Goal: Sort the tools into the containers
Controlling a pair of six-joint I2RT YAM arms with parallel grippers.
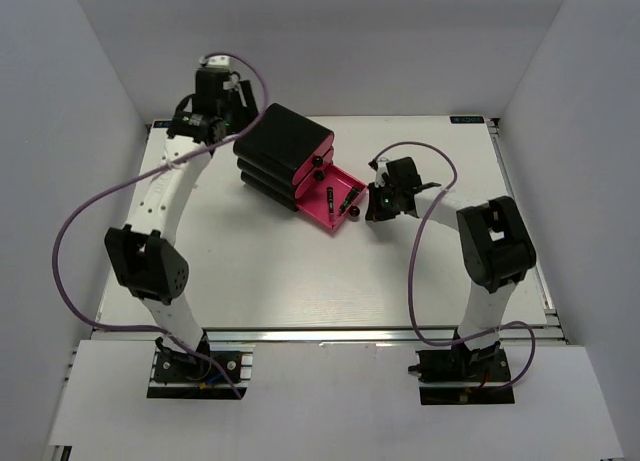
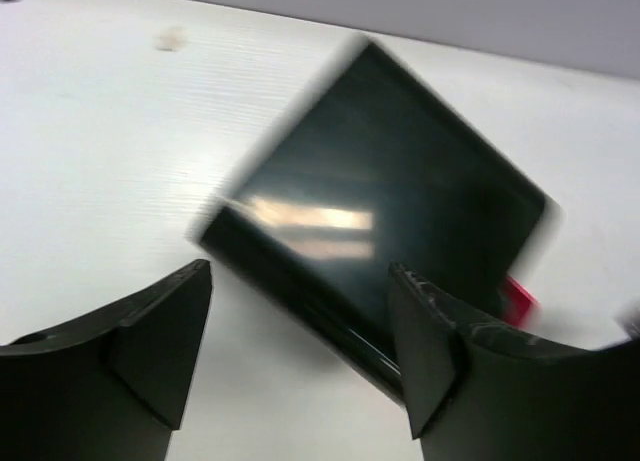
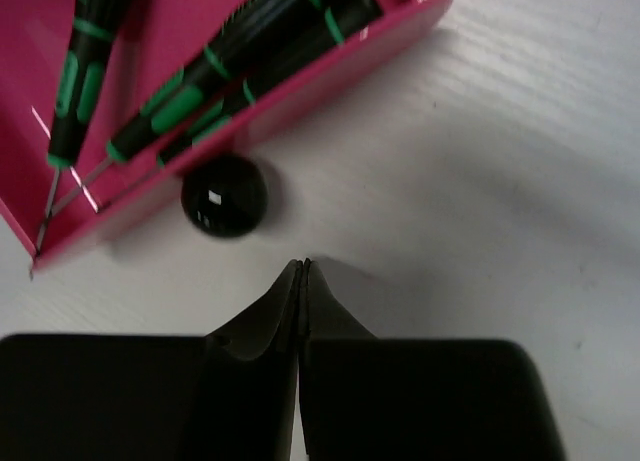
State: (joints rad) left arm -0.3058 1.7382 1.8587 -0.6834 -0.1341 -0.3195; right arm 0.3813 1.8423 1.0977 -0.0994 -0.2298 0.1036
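Status check: the black box (image 1: 283,151) sits upper centre of the top view, with its bottom pink drawer (image 1: 335,197) pulled out toward frame centre. The right wrist view, upper left, shows three black-and-green precision screwdrivers (image 3: 190,86) lying inside that drawer, its round knob (image 3: 224,195) just outside the front wall. Judge those three as sorted.

Note that the two upper drawers look pushed in; contents not visible. No loose tools are visible on the table, so you may be near the end. Remaining work is prob. closing the open drawer.

Right gripper (image 3: 301,271): fingers clenched together, holding nothing, just below the knob. Left gripper (image 2: 300,341): released, jaws wide apart, hovering over the box's upper-left side, empty.
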